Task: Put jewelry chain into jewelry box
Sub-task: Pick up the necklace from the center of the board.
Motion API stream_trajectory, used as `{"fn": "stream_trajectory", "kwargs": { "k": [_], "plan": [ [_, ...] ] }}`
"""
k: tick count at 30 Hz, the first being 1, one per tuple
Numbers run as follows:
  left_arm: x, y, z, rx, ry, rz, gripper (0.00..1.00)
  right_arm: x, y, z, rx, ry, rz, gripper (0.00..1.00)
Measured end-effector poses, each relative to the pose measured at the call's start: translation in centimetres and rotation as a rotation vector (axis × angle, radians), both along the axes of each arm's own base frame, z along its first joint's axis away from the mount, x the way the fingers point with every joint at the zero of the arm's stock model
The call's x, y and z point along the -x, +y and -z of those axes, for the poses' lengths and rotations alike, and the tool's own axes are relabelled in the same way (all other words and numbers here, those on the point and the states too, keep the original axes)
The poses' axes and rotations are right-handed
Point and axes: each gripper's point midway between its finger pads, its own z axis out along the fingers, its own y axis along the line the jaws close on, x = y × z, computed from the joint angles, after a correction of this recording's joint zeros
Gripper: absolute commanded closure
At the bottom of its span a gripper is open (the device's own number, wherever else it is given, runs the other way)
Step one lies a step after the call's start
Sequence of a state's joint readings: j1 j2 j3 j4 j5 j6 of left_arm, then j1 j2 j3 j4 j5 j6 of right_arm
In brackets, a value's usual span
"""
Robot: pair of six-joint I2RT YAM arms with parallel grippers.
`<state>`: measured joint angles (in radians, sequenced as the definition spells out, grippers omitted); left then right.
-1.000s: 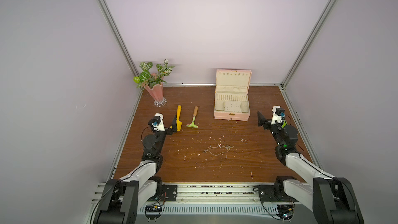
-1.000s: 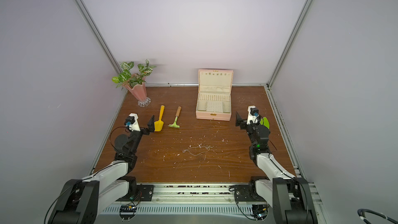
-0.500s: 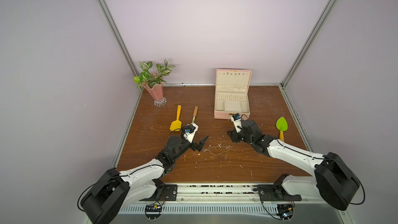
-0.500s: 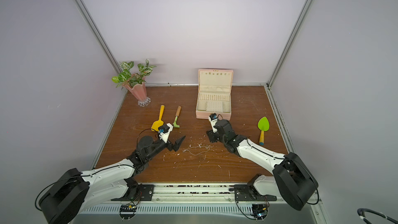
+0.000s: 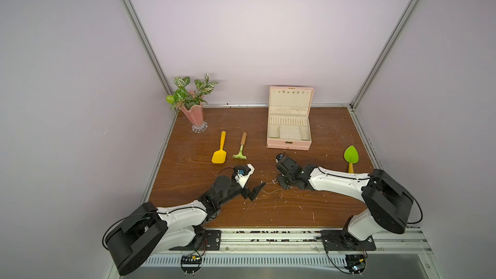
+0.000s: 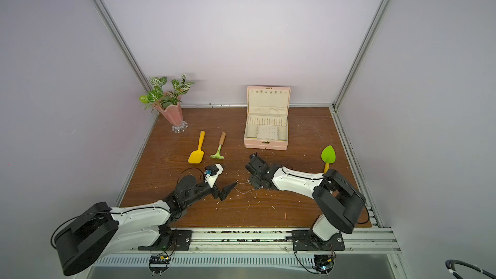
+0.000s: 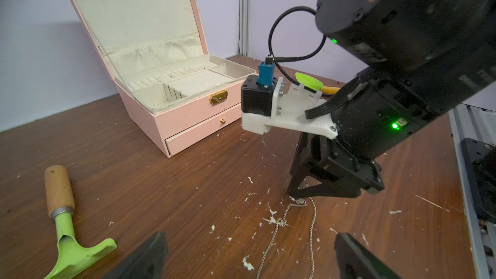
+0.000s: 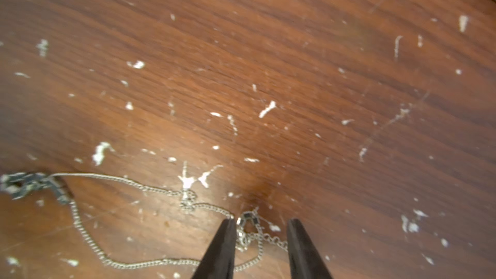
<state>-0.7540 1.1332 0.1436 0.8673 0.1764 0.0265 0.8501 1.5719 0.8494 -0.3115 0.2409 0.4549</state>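
Handling: jewelry chain (image 8: 188,200) judged very light, limp and fine-linked. It should drape and swing once lifted and could slide out of a loose pinch. A small knot shows mid-length and may snag.
Where to take hold: the bunched clasp end, where the links pile up thicker than a single strand. A pinch low to the wood looks right.
Chain position: flat on the brown table (image 5: 193,173), a little toward 6 o'clock from centre in both top views, among pale flecks of debris (image 8: 100,153).
Chain versus right gripper (image 8: 261,221): the clasp bunch lies between the two tips, hard against one of them. The rest trails off toward 9 o'clock.
Right gripper state: jaws part-way apart, straddling the bunch with a gap showing; nothing pinched.
Left gripper (image 7: 249,235): jaws spread wide, empty, at 9 o'clock from the right one. Its near tip is well above the chain's far end, not touching it.
Jewelry box (image 5: 288,143): lid up, at 12 o'clock from the chain, well apart. The compartments look empty.
Risk: flecks could get caught up with the links.
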Motion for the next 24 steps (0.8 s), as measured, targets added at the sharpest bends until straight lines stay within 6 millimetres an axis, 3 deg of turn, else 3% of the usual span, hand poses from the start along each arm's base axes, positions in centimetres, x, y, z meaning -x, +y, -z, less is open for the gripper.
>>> {"fn": "stream_trajectory", "kwargs": {
  "k": [12,24],
  "plan": [
    [0.1,0.1,-0.5,0.015,-0.018,-0.004,0.01,1.1,-1.5,1.7,0.073,0.081,0.039,0.69],
    [0.0,0.1,-0.5,0.015,-0.018,-0.004,0.01,1.1,-0.2,1.8,0.000,0.116,0.030,0.68]
  ]
}}
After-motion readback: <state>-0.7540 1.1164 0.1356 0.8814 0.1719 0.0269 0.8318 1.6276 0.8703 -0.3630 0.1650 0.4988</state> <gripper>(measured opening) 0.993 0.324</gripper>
